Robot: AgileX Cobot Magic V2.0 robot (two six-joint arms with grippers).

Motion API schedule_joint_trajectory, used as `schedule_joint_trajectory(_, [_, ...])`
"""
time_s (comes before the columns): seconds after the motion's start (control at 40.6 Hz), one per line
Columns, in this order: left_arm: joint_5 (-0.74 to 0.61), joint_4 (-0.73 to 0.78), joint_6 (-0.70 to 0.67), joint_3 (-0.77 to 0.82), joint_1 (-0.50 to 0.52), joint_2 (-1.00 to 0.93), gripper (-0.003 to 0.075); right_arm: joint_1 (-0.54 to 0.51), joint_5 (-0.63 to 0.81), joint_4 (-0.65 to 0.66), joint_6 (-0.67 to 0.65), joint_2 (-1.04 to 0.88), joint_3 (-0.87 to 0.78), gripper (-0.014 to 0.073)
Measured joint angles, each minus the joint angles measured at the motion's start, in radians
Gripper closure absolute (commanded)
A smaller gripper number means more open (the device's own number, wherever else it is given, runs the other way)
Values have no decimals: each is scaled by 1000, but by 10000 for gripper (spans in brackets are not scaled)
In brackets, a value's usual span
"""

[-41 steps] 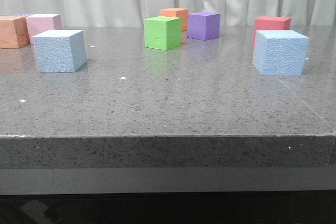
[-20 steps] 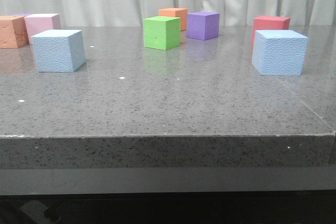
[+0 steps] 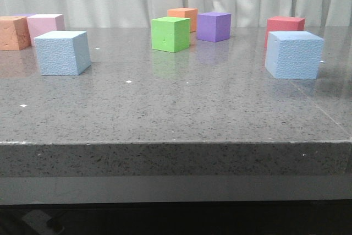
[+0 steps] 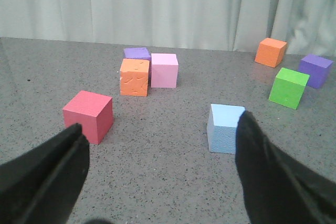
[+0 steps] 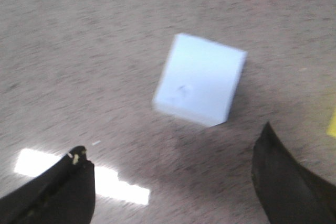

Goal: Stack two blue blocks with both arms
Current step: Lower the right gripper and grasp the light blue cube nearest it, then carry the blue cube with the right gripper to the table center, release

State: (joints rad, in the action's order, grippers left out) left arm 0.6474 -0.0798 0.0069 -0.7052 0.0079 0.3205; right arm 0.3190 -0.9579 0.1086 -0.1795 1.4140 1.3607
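Two pale sky-blue foam cubes (image 3: 62, 53) (image 3: 293, 54) sit well apart on the grey speckled tabletop (image 3: 176, 108); the left tool (image 4: 160, 174) and right tool (image 5: 173, 187) are both spread apart, holding nothing.

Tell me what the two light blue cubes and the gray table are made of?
The left blue block and right blue block look like soft foam: matte, with pebbly, bumpy faces and no shine. The table looks like polished stone or a stone-look slab: gray with tiny speckles, and glossy enough to mirror the cubes faintly. I can't be sure of either by sight alone.
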Motion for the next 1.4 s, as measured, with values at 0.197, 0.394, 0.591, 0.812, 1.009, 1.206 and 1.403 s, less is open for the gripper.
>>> schedule_joint_trajectory(0.197, [0,0,0,0,0,0,155,1,58,38,-29,80,7,-19])
schedule_joint_trajectory(0.394, [0,0,0,0,0,0,155,-4,136,34,-153,128,12,-19])
schedule_joint_trajectory(0.591, [0,0,0,0,0,0,155,-39,169,34,-230,187,19,-19])
schedule_joint_trajectory(0.812, [0,0,0,0,0,0,155,-55,188,34,-236,261,19,-19])
schedule_joint_trajectory(1.009, [0,0,0,0,0,0,155,-55,211,31,-236,316,19,-3])
schedule_joint_trajectory(1.206, [0,0,0,0,0,0,155,-55,211,31,-237,342,19,235])
schedule_joint_trajectory(1.403, [0,0,0,0,0,0,155,-53,209,30,-237,324,19,237])
